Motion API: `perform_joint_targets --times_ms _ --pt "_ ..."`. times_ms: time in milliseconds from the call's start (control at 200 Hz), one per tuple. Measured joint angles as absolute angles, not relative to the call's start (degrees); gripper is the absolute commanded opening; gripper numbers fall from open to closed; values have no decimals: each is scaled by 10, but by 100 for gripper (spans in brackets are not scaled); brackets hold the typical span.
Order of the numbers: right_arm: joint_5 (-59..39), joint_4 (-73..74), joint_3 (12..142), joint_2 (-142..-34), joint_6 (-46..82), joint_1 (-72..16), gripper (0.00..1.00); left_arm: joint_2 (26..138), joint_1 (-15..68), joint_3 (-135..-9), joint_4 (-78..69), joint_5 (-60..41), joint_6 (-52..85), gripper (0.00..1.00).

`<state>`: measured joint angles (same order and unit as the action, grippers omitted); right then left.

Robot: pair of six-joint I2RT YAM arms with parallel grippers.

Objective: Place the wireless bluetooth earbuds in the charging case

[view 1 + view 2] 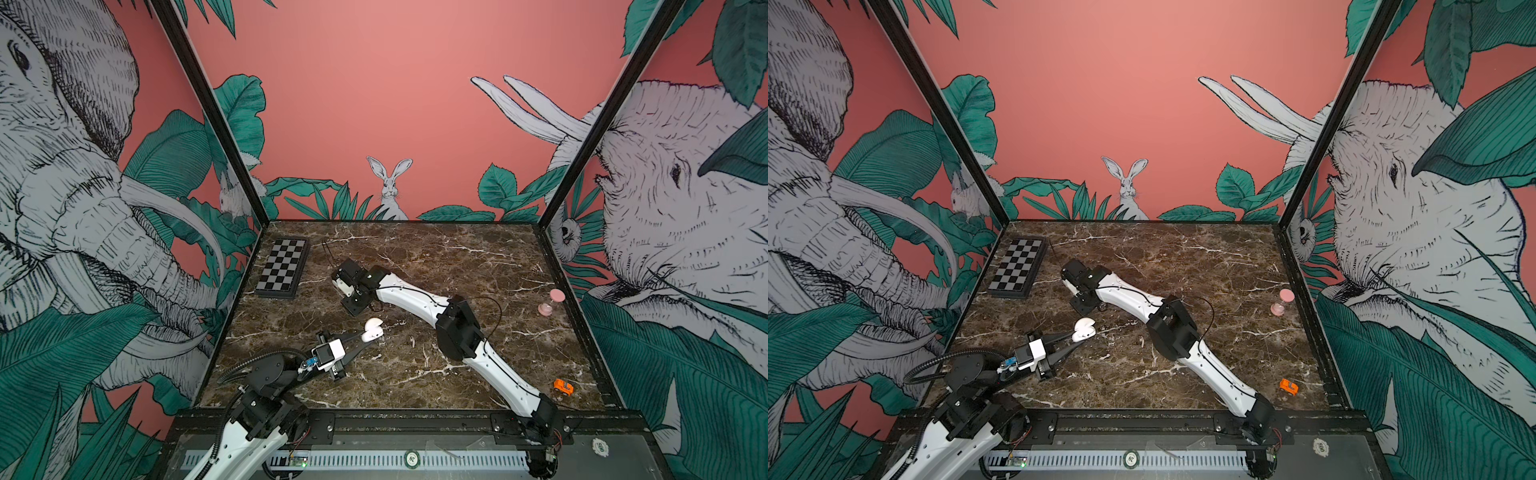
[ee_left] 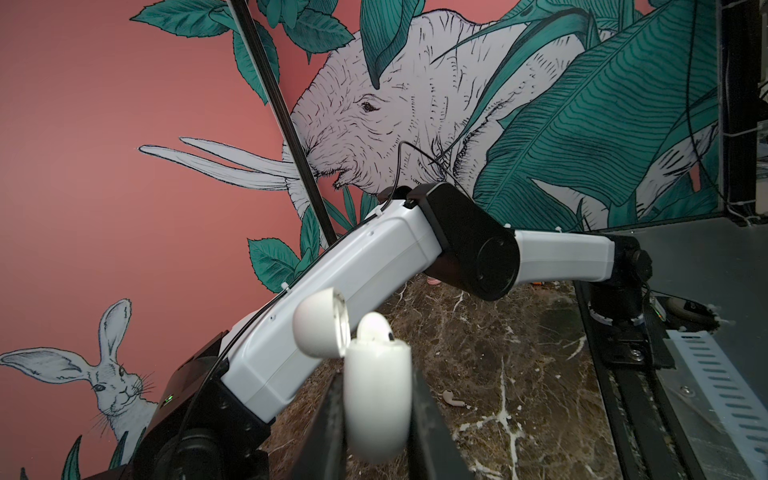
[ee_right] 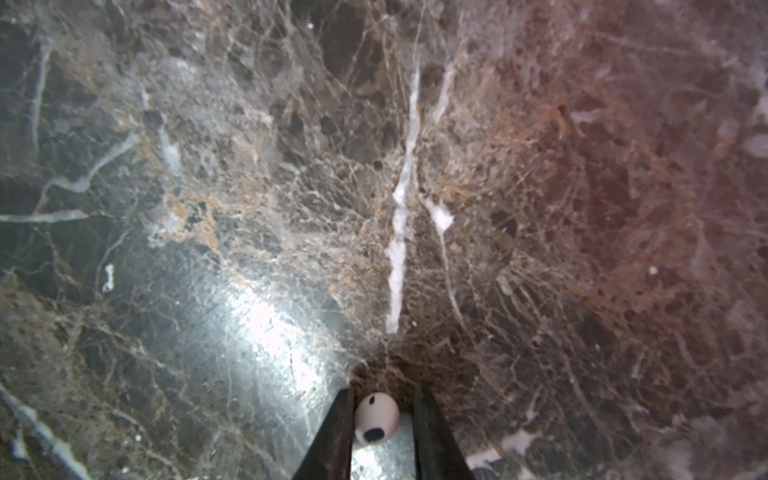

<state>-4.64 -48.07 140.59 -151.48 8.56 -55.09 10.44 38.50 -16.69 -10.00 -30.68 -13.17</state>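
Note:
My left gripper (image 2: 376, 384) is shut on the white charging case (image 2: 376, 399) and holds it upright above the marble, with its lid (image 2: 320, 324) flipped open. One earbud (image 2: 374, 329) sits in the case. A second earbud (image 2: 451, 400) lies loose on the marble, also seen in a top view as an earbud (image 1: 412, 341). Further back, my right gripper (image 3: 382, 411) points down at the table. A third earbud (image 3: 376, 417) lies between its fingers. One finger touches it and a narrow gap shows at the other. In both top views the case (image 1: 372, 330) (image 1: 1084, 329) sits left of centre.
A folded chessboard (image 1: 283, 268) lies at the back left. A pink hourglass (image 1: 550, 302) stands by the right wall, and an orange toy car (image 1: 563, 387) sits at the front right. My right arm (image 1: 415, 297) stretches diagonally across the marble table (image 1: 478, 266). Walls enclose three sides.

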Motion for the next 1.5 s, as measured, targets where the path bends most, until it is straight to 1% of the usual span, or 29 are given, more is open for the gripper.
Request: perform_joint_targets --times_ms 220,440,725,1165,1500 --pt "-37 -469 1392 -1510 88 -551 19 104 385 -167 -97 -306 -132 0" --pt "-34 -439 1331 -1476 95 -551 17 104 385 -167 -97 -306 -132 0" --pt "-34 -431 1290 -1433 102 -551 13 104 385 -167 -97 -304 -133 0" --pt "-13 -368 1089 -1268 112 -544 11 105 385 -167 -97 -303 -134 0" --pt "-2 -322 955 -1202 126 -536 10 125 386 -167 -98 -302 -133 0"
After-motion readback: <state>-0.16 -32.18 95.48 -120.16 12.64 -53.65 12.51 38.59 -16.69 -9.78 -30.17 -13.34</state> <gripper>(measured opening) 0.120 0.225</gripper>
